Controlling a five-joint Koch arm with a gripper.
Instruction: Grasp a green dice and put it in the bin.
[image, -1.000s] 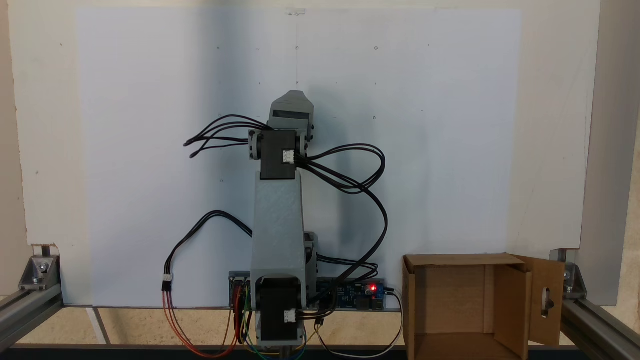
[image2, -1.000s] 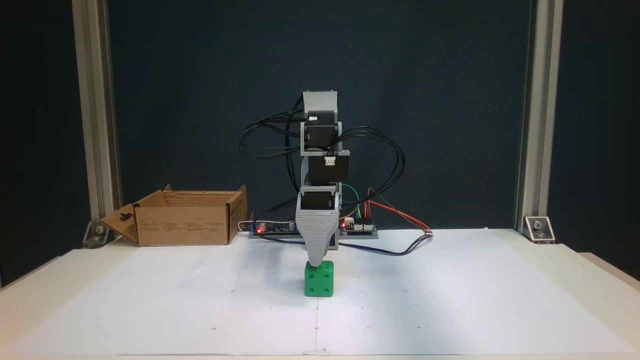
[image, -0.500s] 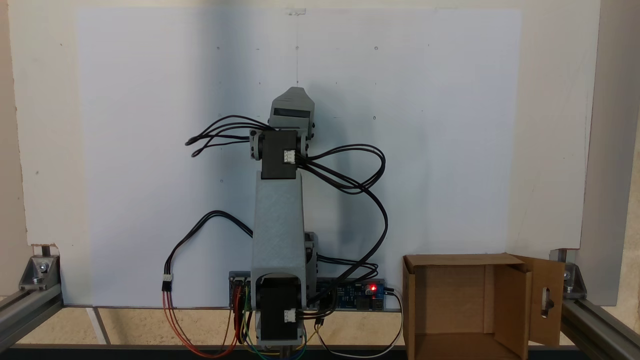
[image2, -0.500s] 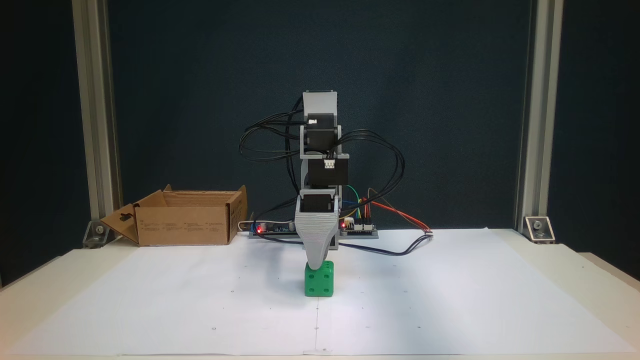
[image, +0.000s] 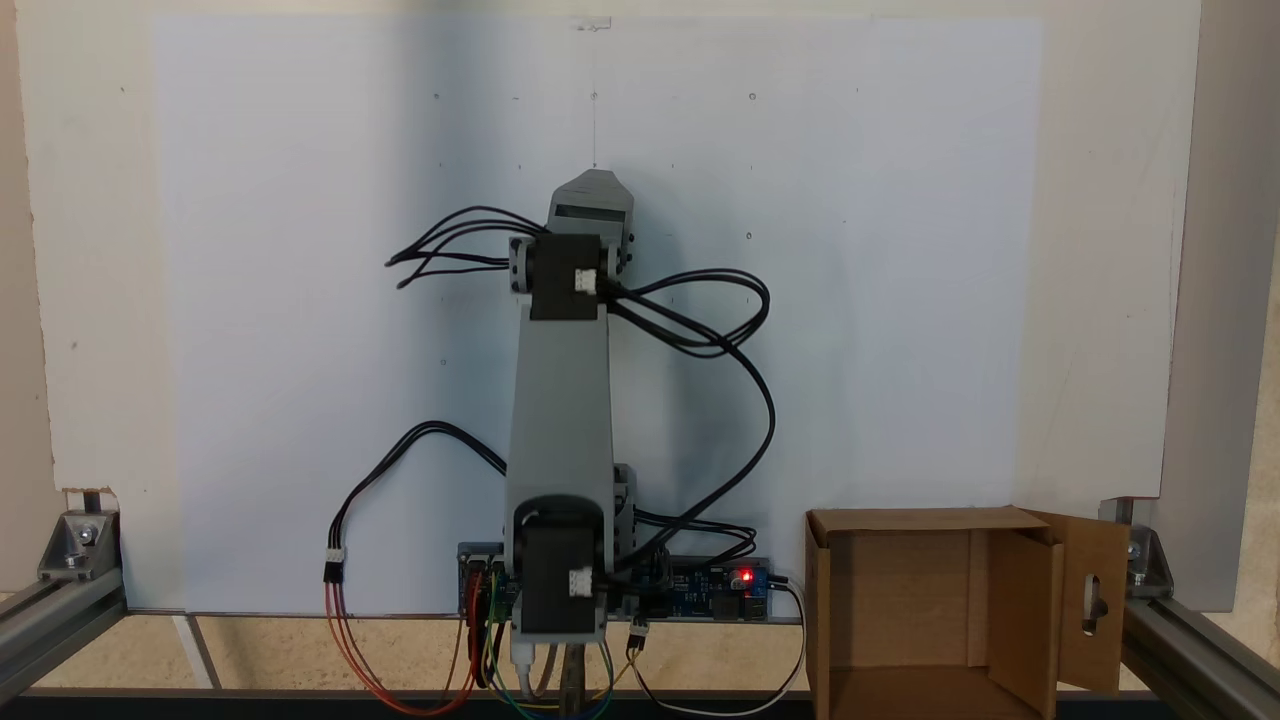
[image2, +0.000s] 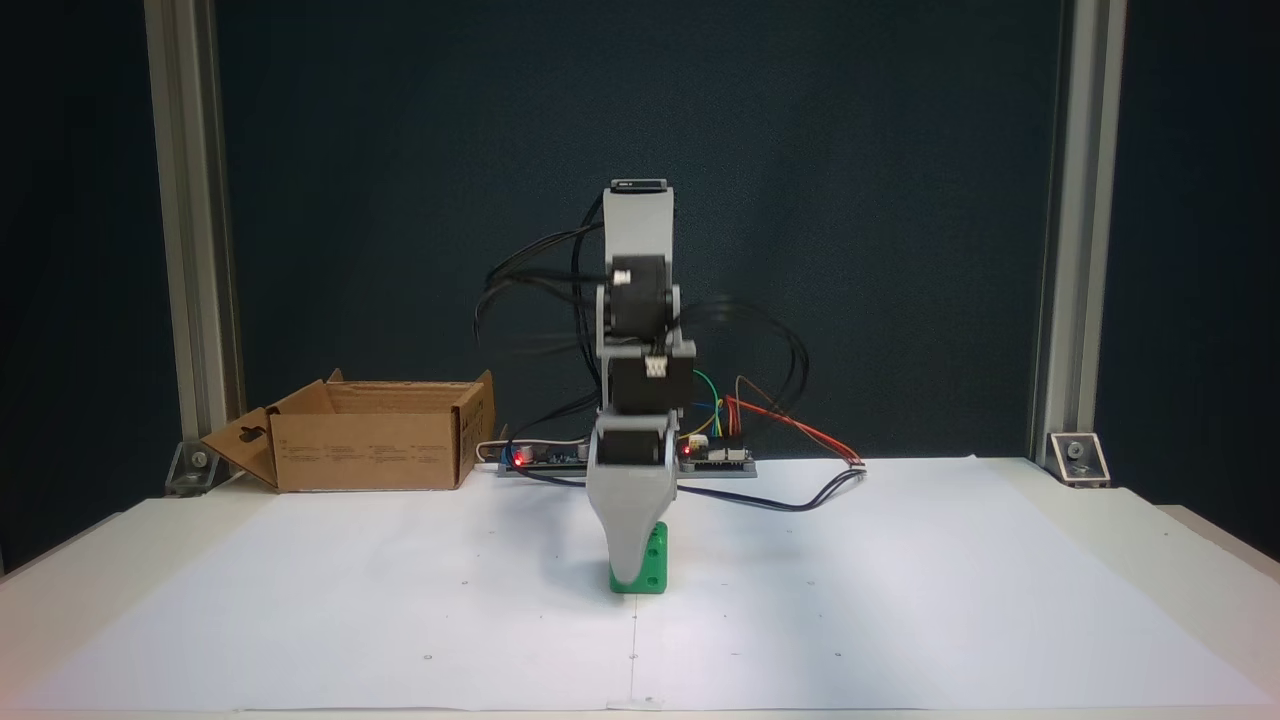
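- Our gripper points straight down in a fixed view, and its broad grey jaw covers most of the front face of the green dice.
- One jaw hides the other from this side, so we cannot tell whether the tool is parted around the cube or clamped on it.
- The green dice sits on the white paper sheet, out in front of the arm's base and directly under the tool; its bottom edge appears to rest flat on the sheet.
- We judge the dice to be light, rigid plastic: it should not deform, but its smooth faces and rounded corners may slip or twist out of a loose pinch.
- We would take it across two opposite flat faces, near mid-height, keeping the jaws square to it and clear of the corners.
- In the fixed view from above, our arm stretches up the picture from the controller board, and its wrist conceals the cube.
- The cardboard bin stands open near the board, well apart from the dice, with its slotted flap folded outward.
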